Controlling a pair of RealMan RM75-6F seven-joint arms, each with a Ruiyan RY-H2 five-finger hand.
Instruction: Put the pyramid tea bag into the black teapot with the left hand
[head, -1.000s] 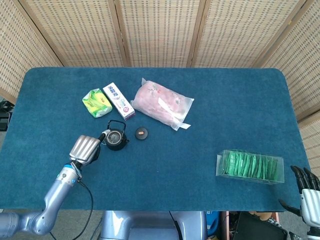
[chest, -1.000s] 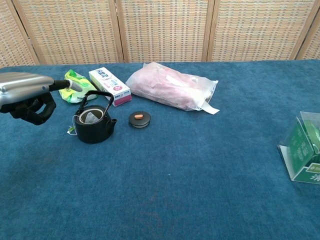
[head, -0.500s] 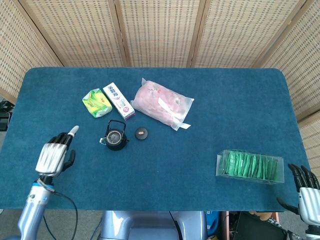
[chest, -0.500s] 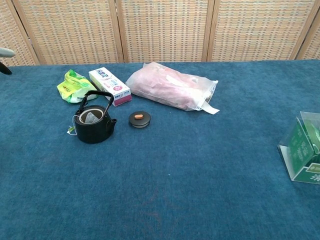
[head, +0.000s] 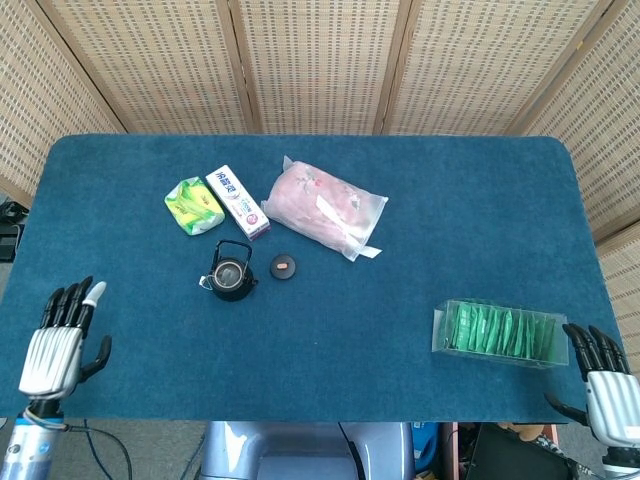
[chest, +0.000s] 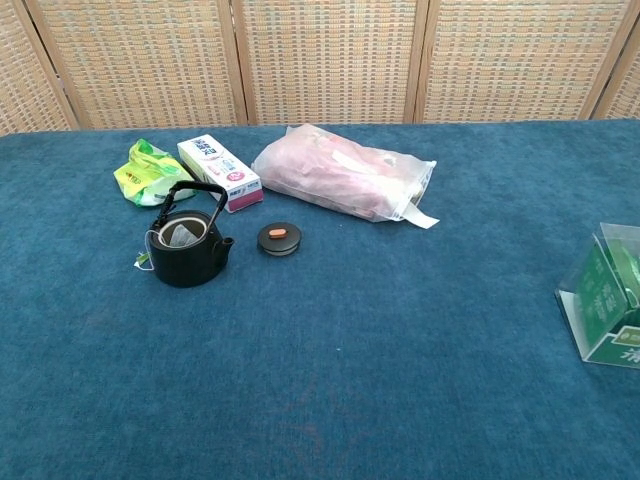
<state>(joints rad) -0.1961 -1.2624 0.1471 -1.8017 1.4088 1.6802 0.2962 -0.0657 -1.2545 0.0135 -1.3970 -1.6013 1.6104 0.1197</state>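
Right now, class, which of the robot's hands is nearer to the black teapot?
Left. The left hand sits at the table's near-left edge, below-left of the black teapot. The right hand is past the near-right corner, much further away.

the black teapot (chest: 186, 252) has bare tabletop (chest: 330, 380) on its left and near sides; its lid (chest: 279, 238) lies just right, with the white box (chest: 219, 171) and yellow-green packet (chest: 147, 172) close behind.

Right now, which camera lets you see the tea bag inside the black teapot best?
The chest view: it looks into the black teapot from close by, showing the pale tea bag in its opening. The head view shows the teapot small from above, its contents too tiny to tell.
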